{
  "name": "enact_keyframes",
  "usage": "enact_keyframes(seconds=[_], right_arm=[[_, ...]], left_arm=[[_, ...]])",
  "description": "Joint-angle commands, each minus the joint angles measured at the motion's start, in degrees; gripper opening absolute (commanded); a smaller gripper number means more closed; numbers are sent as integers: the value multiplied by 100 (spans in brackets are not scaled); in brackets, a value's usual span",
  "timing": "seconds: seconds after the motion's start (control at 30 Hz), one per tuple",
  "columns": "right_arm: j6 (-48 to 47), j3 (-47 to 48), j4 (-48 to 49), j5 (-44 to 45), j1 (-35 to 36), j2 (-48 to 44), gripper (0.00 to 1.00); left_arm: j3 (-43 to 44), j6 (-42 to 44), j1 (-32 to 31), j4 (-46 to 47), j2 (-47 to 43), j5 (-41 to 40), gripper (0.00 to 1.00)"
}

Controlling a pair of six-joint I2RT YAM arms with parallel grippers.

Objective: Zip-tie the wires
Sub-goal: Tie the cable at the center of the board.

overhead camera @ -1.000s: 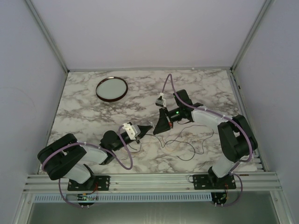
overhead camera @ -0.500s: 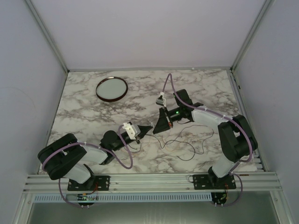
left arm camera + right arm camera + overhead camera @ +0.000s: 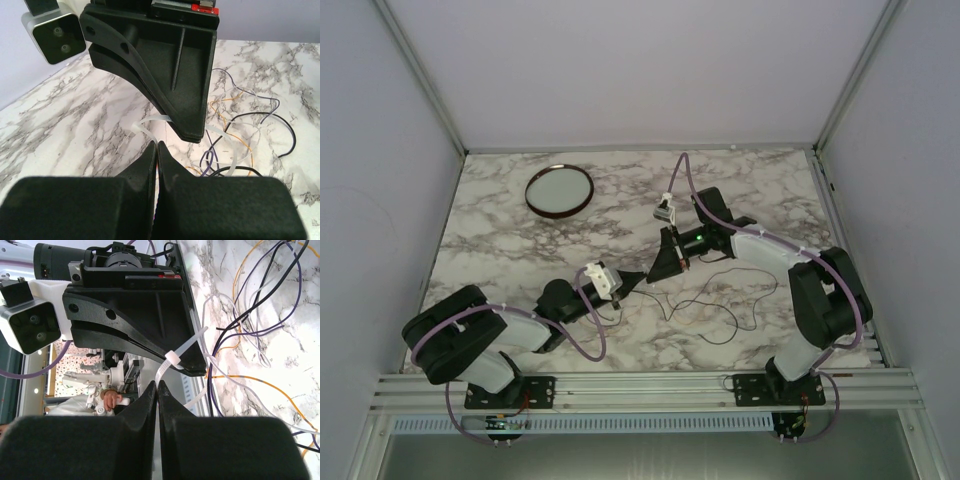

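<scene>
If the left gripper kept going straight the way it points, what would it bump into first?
Most likely the zip tie, a white strip just off the tip of the left gripper, then the right gripper close behind it. Depth is unclear; both look very near.

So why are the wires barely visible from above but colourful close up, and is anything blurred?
Top external view: soft, even light, but the wires are distant hairlines. Left wrist view: their colours show, while the camera's own fingers are a dark, soft mass. Right wrist view: the zip tie is crisp and the marble table is slightly washed out by brightness.
</scene>
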Motion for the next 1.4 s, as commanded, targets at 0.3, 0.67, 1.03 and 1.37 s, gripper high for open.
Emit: enact_keyframes(seconds=[0.3,0.67,1.03,1.37], right_arm=[[-156,312,-207,176,-110,73,0],[-738,219,-567,754,-104,-228,0],[-756,342,-569,837,-75,-411,0],[-695,315,-567,896,-40,-570,0]], left_arm=[[112,113,-68,128,-91,319,0],[253,-163,-73,-456,-592,183,0],[332,-12,-68,-1047,-802,265,0],[434,-113,-77,-1031,-713,190,0]])
